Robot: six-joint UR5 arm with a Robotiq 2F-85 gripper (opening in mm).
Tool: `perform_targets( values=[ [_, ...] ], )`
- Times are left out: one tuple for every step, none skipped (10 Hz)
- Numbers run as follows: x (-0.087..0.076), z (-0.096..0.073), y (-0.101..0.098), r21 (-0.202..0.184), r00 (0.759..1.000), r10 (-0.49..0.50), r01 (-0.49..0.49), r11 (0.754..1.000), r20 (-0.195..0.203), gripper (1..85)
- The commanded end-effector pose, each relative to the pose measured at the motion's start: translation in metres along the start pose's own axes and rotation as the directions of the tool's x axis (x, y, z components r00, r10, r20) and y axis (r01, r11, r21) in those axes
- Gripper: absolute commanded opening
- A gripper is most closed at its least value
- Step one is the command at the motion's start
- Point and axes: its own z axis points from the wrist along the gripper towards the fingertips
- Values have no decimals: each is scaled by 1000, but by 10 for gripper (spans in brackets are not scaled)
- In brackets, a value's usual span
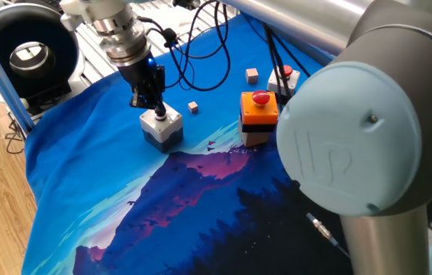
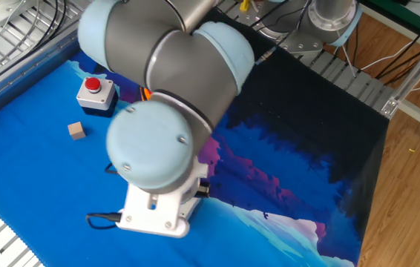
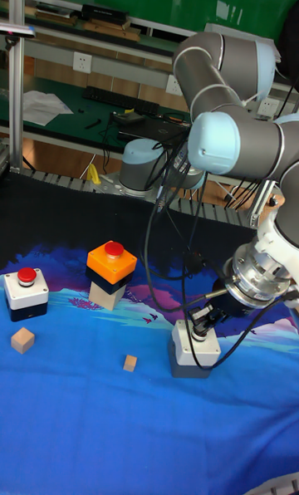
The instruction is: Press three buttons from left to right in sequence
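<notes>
Claw (image 1: pixel 155 106) atop end box (image 1: pixel 160 127); mushroom box (image 1: pixel 259 116) between boxes.
</notes>
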Motion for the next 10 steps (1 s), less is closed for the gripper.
perform_targets(
  values=[
    [11,-32,-7,-14,1000,6,-7,1000,-24,10],
    [10,-40,-1,-36,1000,22,-22,999,-8,10],
    [14,-47,4,-67,999,34,-34,997,4,10],
    [22,-54,-3,-61,999,32,-32,998,-1,10],
    [23,-62,-6,-76,998,57,-55,996,31,10],
    [13,-69,-13,-80,988,110,-102,992,109,10],
    [3,-75,-24,-69,970,163,-153,986,179,10],
    [-8,-80,-27,-95,947,225,-208,974,229,10],
    [-29,-87,-36,-124,905,283,-256,959,317,10],
    [-43,-93,-52,-118,869,308,-285,951,386,10]
  ],
)
